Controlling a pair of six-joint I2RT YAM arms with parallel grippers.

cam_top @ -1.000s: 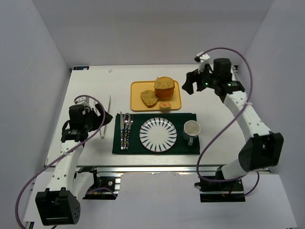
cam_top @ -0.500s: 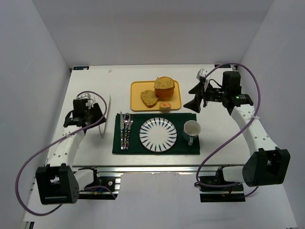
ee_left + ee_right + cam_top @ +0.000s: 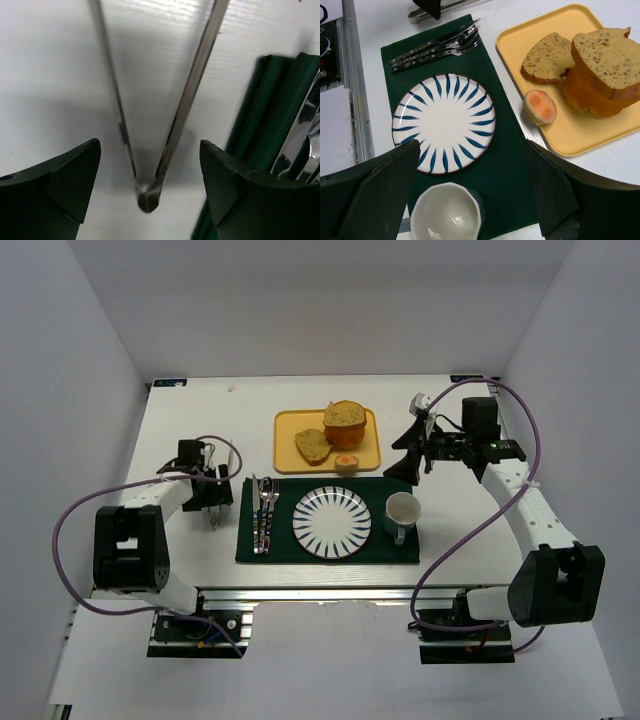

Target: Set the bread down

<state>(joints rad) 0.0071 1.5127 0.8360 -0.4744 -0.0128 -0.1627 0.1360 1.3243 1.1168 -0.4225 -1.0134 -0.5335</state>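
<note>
The bread (image 3: 313, 446) lies flat on the left half of the yellow tray (image 3: 287, 425), beyond the plate (image 3: 332, 523). The left gripper (image 3: 149, 155) gapes wide astride the joined end of the tongs (image 3: 146, 195). The right gripper (image 3: 471, 150) hangs wide and empty, right of the tray.

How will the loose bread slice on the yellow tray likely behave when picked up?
The bread slice looks porous and thin, so probably light and easily crushed. It lies flat on the tray, so grabbing an edge may be awkward; pushed, it would likely slide, not roll.
</note>
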